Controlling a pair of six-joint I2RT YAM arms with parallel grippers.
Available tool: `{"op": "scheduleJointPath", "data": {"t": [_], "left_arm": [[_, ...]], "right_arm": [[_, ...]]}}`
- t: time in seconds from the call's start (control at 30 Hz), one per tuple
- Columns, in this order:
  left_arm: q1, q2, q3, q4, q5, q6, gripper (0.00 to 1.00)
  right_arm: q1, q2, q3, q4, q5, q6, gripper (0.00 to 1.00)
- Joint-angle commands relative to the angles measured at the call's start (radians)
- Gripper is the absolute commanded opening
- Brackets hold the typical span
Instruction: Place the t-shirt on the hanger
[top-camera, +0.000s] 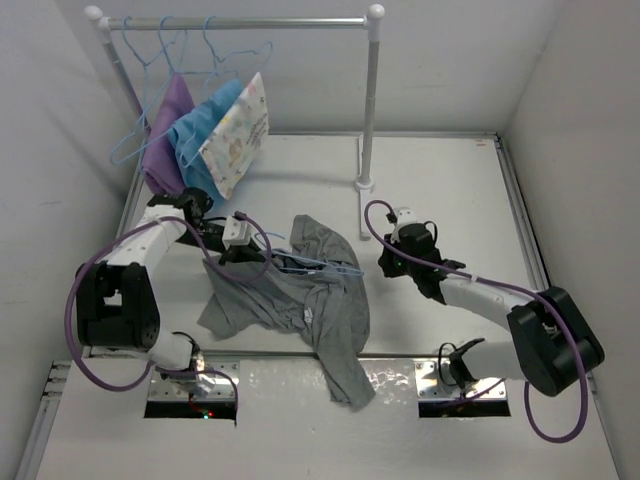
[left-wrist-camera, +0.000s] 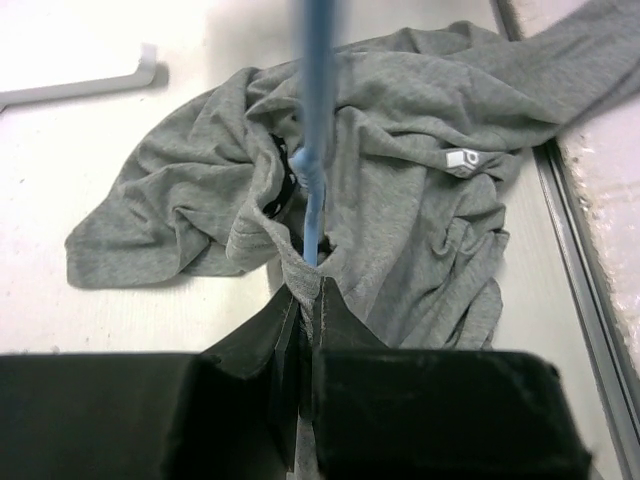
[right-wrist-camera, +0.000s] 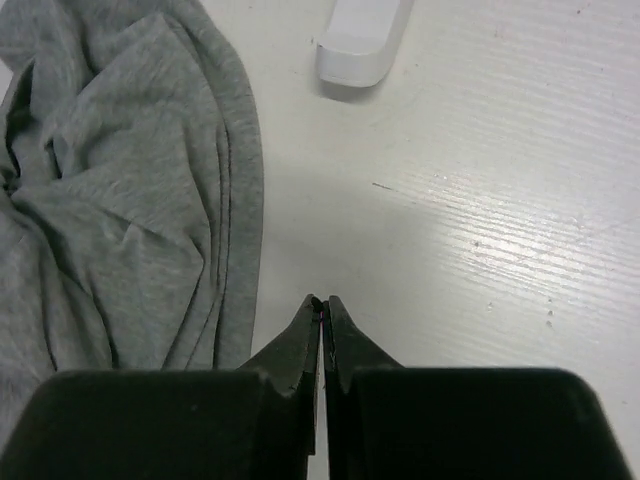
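Observation:
The grey t-shirt (top-camera: 318, 305) lies crumpled mid-table, one end hanging over the near edge. Its white logo (left-wrist-camera: 462, 160) faces up. The light-blue hanger (top-camera: 322, 266) lies partly inside the shirt, and in the left wrist view its wire (left-wrist-camera: 314, 140) runs straight ahead from the fingertips. My left gripper (left-wrist-camera: 308, 285) is shut on a fold of the shirt's fabric right where the wire ends; whether the wire is pinched too is hidden. My right gripper (right-wrist-camera: 322, 302) is shut and empty, over bare table just right of the shirt's edge (right-wrist-camera: 235, 180).
A white clothes rack (top-camera: 372, 90) stands at the back, its foot (right-wrist-camera: 360, 40) just ahead of my right gripper. Purple (top-camera: 165, 140), blue (top-camera: 205, 135) and patterned (top-camera: 238, 135) cloths and spare hangers (top-camera: 150, 55) hang at its left end. A metal rail (left-wrist-camera: 580, 270) edges the table.

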Motion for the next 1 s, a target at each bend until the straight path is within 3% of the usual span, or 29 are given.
{"op": "scheduleJointPath", "data": {"t": [0.0,0.07,0.1,0.23,0.27,0.3,0.4,0.53,0.6,0.7,0.77,0.97], "left_arm": [[0.002,-0.088,-0.029,0.154,0.053,-0.173,0.0],[0.002,-0.12,-0.037,0.165,0.062,-0.188,0.0],[0.002,-0.126,-0.039,0.163,0.067,-0.187,0.0],[0.002,-0.136,-0.071,0.121,0.052,-0.086,0.0],[0.0,-0.13,-0.088,0.084,0.044,-0.023,0.0],[-0.003,-0.125,-0.092,-0.026,0.021,0.152,0.0],[-0.017,-0.104,-0.098,-0.106,-0.014,0.273,0.0],[-0.029,-0.082,-0.109,-0.125,-0.024,0.308,0.0],[-0.031,-0.084,-0.117,-0.123,-0.016,0.316,0.0],[-0.031,-0.084,-0.111,-0.122,-0.008,0.313,0.0],[-0.031,-0.087,-0.108,-0.123,-0.008,0.307,0.0],[-0.031,-0.097,-0.109,-0.117,-0.011,0.298,0.0]], "right_arm": [[0.004,-0.061,0.033,-0.02,-0.06,-0.104,0.0],[0.025,-0.078,0.03,0.002,-0.156,-0.1,0.09],[0.034,-0.09,-0.003,0.023,-0.164,-0.078,0.29],[0.039,-0.22,-0.109,0.195,-0.097,0.074,0.68],[0.038,-0.23,-0.105,0.186,-0.065,0.091,0.69],[0.038,-0.228,-0.05,0.157,-0.046,0.095,0.69],[0.038,-0.132,0.105,0.056,-0.047,0.063,0.68],[0.109,0.026,0.199,0.066,-0.124,0.063,0.68],[0.165,0.1,0.225,0.075,-0.069,0.046,0.8],[0.229,0.204,0.272,0.101,-0.09,0.067,0.83],[0.242,0.235,0.289,0.117,-0.09,0.088,0.8],[0.242,0.309,0.317,0.08,-0.069,0.13,0.54]]}}
